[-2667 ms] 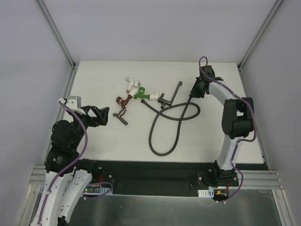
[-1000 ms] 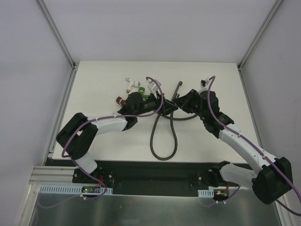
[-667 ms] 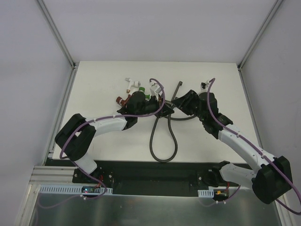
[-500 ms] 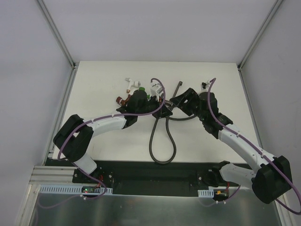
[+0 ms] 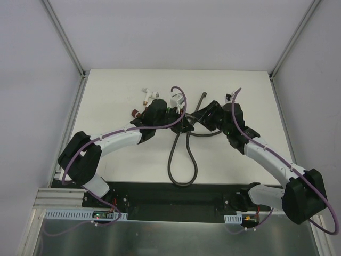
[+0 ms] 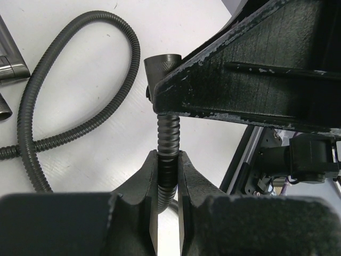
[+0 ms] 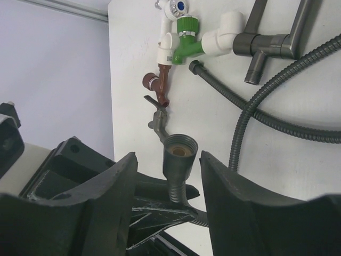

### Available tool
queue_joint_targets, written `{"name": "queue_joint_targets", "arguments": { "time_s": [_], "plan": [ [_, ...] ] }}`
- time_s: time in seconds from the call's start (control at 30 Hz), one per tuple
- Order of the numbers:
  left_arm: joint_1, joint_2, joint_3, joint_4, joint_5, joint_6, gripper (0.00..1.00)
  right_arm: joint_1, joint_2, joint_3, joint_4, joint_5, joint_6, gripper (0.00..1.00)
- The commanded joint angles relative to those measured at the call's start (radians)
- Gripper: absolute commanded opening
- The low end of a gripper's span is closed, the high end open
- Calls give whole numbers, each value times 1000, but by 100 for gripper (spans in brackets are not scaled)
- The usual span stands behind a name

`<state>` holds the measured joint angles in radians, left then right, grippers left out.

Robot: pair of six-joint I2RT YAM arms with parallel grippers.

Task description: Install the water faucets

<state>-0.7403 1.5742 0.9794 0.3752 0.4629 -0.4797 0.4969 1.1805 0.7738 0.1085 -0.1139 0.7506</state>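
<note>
Currently: left gripper [image 6: 168,160] pinching hose [image 6: 166,133] — right gripper [image 7: 166,162] spread astride its end; water faucets [image 7: 181,42] lie beyond.

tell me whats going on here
The left gripper is shut on the hose just below its end fitting. The right gripper stands open around the fitting, not gripping it. The faucets lie on the table beyond, none in a gripper.
</note>
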Motion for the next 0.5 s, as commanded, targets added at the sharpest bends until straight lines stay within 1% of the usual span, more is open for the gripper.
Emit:
{"name": "queue_joint_targets", "arguments": {
  "time_s": [0.0, 0.37, 0.4, 0.47],
  "plan": [
    [-5, -49, 35, -7, -6, -16, 0, -3, -2, -13, 89, -30, 38, 50],
    [-5, -63, 27, -9, -18, -28, 0, -6, -21, -36, 99, 2, 50, 39],
    [-5, -65, 27, -9, -17, -30, 0, -6, -22, -37, 99, 3, 49, 31],
    [-5, -68, 24, -9, -18, -31, 0, -8, -27, -41, 99, 8, 50, 25]
  ]
}}
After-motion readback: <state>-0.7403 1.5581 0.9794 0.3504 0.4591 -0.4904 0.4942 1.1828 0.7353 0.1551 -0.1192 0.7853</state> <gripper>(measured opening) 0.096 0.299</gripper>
